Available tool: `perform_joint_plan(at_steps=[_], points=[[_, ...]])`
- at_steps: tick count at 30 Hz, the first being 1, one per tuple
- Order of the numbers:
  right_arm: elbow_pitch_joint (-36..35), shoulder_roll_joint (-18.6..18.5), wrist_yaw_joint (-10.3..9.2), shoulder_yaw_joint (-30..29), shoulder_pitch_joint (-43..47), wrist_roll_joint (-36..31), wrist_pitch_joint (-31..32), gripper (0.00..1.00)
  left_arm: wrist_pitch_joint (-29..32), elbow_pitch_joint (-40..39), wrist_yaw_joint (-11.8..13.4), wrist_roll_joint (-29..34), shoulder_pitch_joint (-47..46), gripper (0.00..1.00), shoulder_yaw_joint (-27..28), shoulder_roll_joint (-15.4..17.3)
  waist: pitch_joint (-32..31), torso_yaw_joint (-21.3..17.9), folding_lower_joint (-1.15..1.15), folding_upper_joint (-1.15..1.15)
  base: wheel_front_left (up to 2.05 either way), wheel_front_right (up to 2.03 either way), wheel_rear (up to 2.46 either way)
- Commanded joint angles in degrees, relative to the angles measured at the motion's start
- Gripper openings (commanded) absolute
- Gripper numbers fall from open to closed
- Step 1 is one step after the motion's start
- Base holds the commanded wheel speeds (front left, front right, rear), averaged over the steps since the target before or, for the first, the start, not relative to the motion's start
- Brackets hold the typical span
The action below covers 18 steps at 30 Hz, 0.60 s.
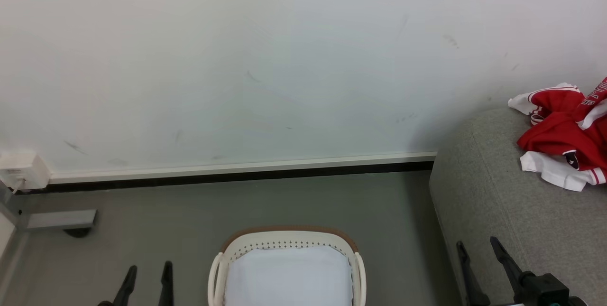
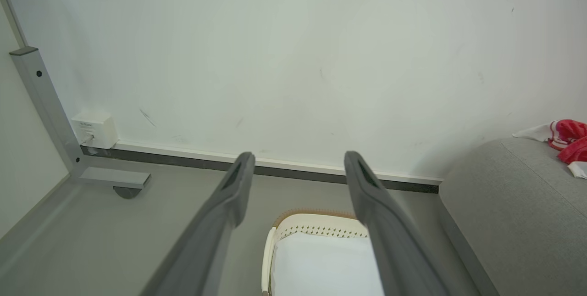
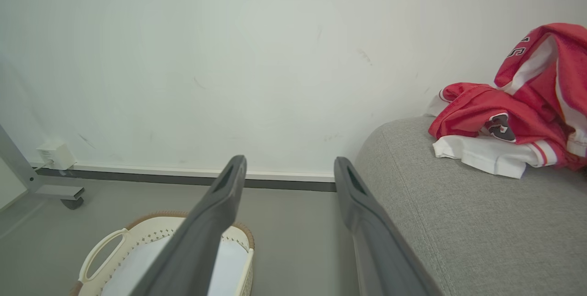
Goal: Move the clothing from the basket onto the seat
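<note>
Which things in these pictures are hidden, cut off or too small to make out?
1. Basket: in the head view the bottom edge cuts off its near part; in the right wrist view the right gripper covers its middle.
2. Clothing: in the head view the right edge cuts the pile; its lettering is partly folded away, unreadable.
3. Wall box: in the head view its label is too small to read.

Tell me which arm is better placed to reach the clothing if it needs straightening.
Right, probably. The right pincer, open, sits by the sofa where the clothing lies; the left pincer, also open, is on the basket's far side.
</note>
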Motion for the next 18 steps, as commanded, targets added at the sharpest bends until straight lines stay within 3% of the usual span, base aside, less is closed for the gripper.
perform_joint_plan(at_steps=[1, 18], points=[[0.2, -0.2, -0.13, 0.1, -0.5, 0.5, 0.0, 1.0, 0.0, 0.1, 0.1, 0.2, -0.5, 1.0, 0.0, 0.4, 0.0, 0.0, 0.0, 0.0, 0.0, 0.0, 0.0], [0.5, -0.2, -0.13, 0.4, -0.5, 1.1, 0.0, 1.0, 0.0, 0.6, 0.1, -0.8, -0.4, 1.0, -0.2, 0.8, 0.0, 0.1, 0.0, 0.0, 0.0, 0.0, 0.0]])
